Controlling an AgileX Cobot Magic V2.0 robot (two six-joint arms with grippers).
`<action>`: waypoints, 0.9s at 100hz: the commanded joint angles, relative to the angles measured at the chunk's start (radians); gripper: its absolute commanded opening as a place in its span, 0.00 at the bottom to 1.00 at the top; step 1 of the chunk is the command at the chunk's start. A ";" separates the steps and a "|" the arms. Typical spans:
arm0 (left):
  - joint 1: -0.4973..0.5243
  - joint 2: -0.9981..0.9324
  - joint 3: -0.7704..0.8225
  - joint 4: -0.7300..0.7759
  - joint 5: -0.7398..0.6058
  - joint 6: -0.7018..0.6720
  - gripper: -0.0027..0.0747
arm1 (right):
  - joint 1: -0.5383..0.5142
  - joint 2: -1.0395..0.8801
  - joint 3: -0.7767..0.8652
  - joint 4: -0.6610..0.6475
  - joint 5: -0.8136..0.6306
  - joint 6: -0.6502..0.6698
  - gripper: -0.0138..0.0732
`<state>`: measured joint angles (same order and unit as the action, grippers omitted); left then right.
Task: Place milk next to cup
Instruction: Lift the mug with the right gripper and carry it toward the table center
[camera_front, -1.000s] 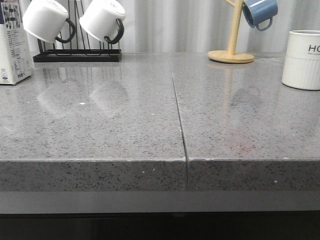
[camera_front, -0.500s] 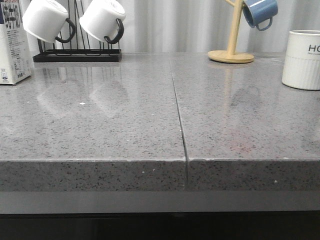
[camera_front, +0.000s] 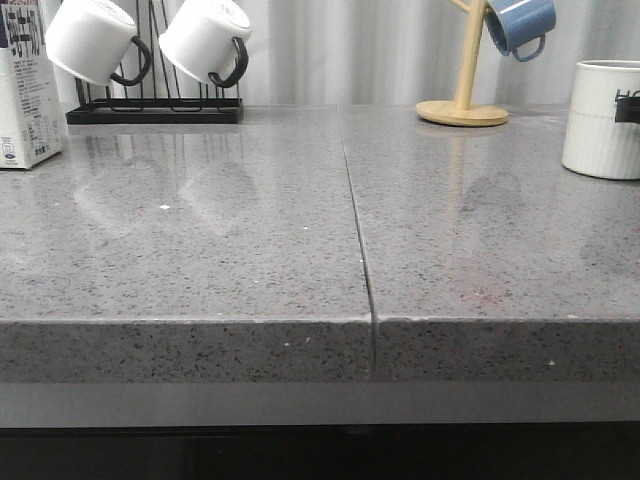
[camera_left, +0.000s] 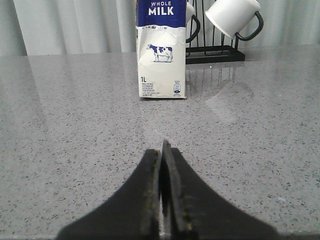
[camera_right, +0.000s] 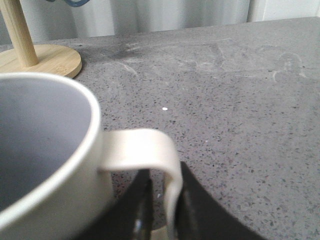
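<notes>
Since 0.5 s ago the cup, at the table's far right, has been nudged slightly as its handle was pinched by the right hand, so it should be dragged gently toward the milk, which stands upright ahead of the closed, empty left hand.

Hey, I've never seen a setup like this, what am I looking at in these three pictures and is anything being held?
It is a two-armed robot at a grey counter. The wide picture looks forward over the counter; the other two come from cameras on each wrist. At far left stands a milk carton beside a rack of white mugs; at right, a cream cup and a wooden stand with a blue mug. The left pincer is shut and empty, pointing at the milk carton. The right pincer is closed on the cup's handle.
</notes>
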<state>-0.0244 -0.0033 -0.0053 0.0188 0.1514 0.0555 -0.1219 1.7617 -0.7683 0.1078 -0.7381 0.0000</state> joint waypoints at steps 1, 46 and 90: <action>0.003 -0.031 0.045 -0.003 -0.080 -0.003 0.01 | -0.008 -0.038 -0.031 -0.001 -0.083 0.000 0.13; 0.003 -0.031 0.045 -0.003 -0.080 -0.003 0.01 | 0.057 -0.121 -0.031 -0.002 -0.075 0.000 0.08; 0.003 -0.031 0.045 -0.003 -0.080 -0.003 0.01 | 0.355 -0.145 -0.035 -0.002 -0.083 0.000 0.08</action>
<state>-0.0244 -0.0033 -0.0053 0.0188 0.1514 0.0555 0.1880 1.6525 -0.7729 0.1137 -0.7295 0.0000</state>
